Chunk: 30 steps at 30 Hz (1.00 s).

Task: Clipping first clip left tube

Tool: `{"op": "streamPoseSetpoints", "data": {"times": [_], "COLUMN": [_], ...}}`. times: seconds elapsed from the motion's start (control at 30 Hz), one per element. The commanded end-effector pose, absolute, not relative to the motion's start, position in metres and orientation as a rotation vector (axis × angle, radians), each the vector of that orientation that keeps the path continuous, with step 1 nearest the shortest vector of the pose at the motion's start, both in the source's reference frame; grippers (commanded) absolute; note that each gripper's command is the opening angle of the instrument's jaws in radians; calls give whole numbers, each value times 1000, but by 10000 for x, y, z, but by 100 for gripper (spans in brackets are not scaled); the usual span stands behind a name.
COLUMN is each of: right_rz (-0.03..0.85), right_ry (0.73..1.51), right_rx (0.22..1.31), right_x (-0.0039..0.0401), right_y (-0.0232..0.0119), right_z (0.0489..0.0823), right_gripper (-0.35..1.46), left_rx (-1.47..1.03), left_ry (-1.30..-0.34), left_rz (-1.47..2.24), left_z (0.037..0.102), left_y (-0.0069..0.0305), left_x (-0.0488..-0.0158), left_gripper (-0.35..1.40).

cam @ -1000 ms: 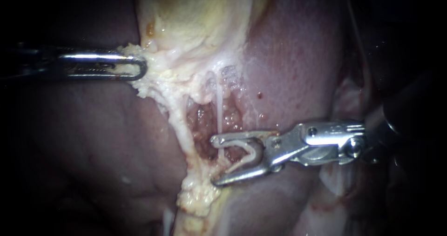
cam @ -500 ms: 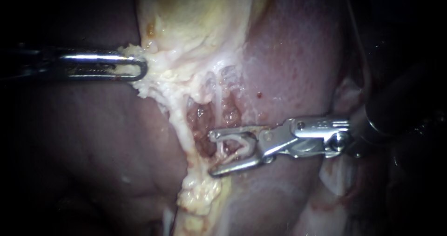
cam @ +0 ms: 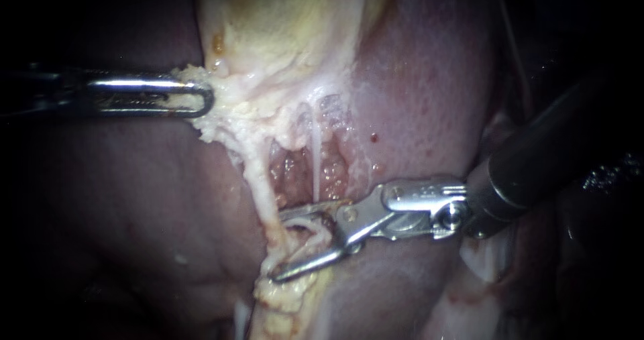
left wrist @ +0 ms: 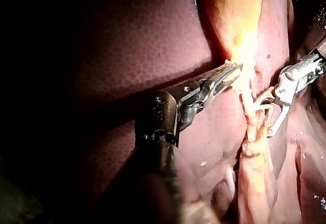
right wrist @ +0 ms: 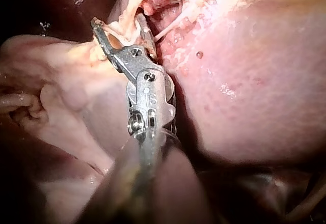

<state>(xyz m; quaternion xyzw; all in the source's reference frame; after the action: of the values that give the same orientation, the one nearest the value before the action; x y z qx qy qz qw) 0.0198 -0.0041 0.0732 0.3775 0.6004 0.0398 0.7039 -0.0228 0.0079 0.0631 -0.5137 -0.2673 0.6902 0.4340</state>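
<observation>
The left instrument (cam: 196,98) has its jaws clenched on the frayed edge of pale fatty tissue (cam: 221,115) at the lower end of the gallbladder (cam: 288,25). The gallbladder's yellow wall rises just ahead of and above the jaw tips. In the left wrist view the same jaws pinch that tissue edge, and the pale cord hangs down from it ahead of them.

The right instrument (cam: 278,246) holds its two jaws well apart, with a white clip (cam: 310,229) seated between them and touching both. The left tube (cam: 258,179) is a thick pale cord. It runs down from the tissue held by the left instrument and crosses the mouth of the right instrument's jaws, between their tips. I cannot tell whether the clip presses on it. In the right wrist view the pale cord likewise sits between the spread jaw tips.

A thin white tube (cam: 315,159) stands upright just above the right instrument's upper jaw, nearer the tips than the hinge. It crosses a raw reddish pocket (cam: 295,172) of opened tissue. A crumbly lump of fat (cam: 285,293) lies just under the lower jaw tip. The liver (cam: 429,98) spreads smooth and pinkish above the right instrument's shaft and behind its jaws.
</observation>
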Motion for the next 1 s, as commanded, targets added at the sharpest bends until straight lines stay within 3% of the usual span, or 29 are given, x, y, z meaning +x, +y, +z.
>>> {"op": "streamPoseSetpoints", "data": {"times": [0.03, 0.57, 1.0], "right_rz": [88, 168, 213], "right_ry": [1343, 1343, 1320], "right_rx": [840, 829, 883], "right_x": [200, 229, 233], "right_y": [-42, -49, -72], "right_z": [730, 726, 690], "right_gripper": [45, 45, 42], "left_rx": [-1279, -1279, -1279], "left_ry": [-666, -663, -664], "left_rz": [1719, 1719, 1720], "left_z": [631, 632, 633], "left_y": [79, 78, 78], "left_x": [-228, -231, -229], "left_gripper": [-35, -35, -35]}}
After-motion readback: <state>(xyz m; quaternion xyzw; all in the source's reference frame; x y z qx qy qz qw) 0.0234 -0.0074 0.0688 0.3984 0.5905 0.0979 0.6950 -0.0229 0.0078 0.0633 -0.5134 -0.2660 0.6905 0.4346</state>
